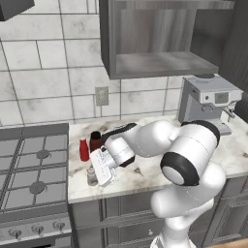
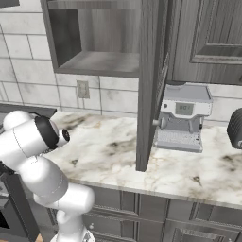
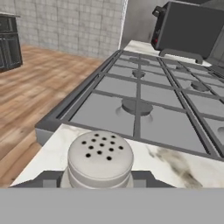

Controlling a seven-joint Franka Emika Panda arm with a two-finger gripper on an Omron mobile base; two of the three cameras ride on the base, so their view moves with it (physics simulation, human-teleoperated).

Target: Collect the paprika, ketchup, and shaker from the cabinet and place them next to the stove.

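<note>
nearly complete: cabinet (image 1: 160, 58) shelf bare; paprika (image 1: 96, 141) and ketchup (image 1: 84, 149) stand at the bench (image 1: 145, 174) edge beside the stove (image 1: 34, 169). shaker (image 1: 91, 175) sits between the hand (image 1: 99, 178) fingers; grip state cannot be told.

The arm (image 1: 145, 138) partly hides the paprika (image 1: 95, 141).
</note>
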